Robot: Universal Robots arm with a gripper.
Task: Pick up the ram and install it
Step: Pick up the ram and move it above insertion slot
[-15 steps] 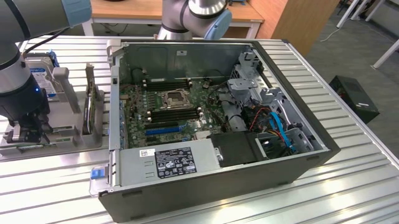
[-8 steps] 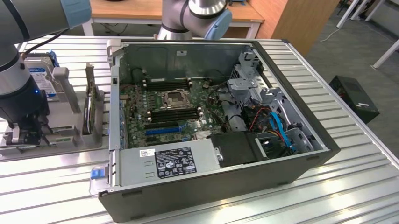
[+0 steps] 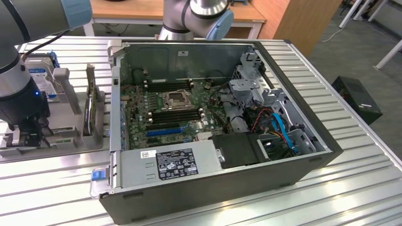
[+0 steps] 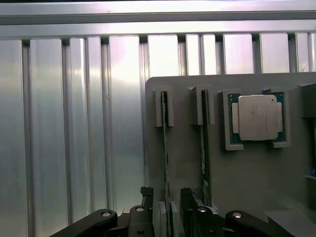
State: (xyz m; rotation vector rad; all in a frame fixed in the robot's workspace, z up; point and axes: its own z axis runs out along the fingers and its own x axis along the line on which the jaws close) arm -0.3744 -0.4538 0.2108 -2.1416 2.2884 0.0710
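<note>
Green sliver on grey plastic: that's the ram (image 4: 165, 143), standing on its thin edge in a groove of the grey fixture (image 4: 256, 177), and it hasn't gone anywhere yet. The tool (image 4: 170, 210) sits right over one end of it, fingers (image 4: 187, 205) spread apart with the stick's edge running into the gap between them. Released, then, nothing clamped, though whether the pads touch the board I can't tell.

In the exterior view the tool (image 3: 28, 139) hangs low over that fixture on the ribbed metal worktop (image 4: 89, 123), at the exterior view's left of the open computer case (image 3: 207, 197). Inside the case, the long black memory slots (image 3: 176, 114) on the motherboard (image 3: 135, 103) look bare, no green stick in them.

So the score, as I read it: the approach is made, the pick-up isn't done, and carrying and seating the ram are all left.

Orientation now. The ram lies lengthwise along its groove, long axis parallel with the worktop's ribs, narrow edge turned up toward the wrist camera and its flat faces toward the sides. One end tucks into a small grey bracket, the other sits at the tool. A second stick (image 4: 204, 138) stands parallel in the next groove, just beside it, and beyond that a silver processor chip (image 4: 256, 116) rests in its own pocket.
</note>
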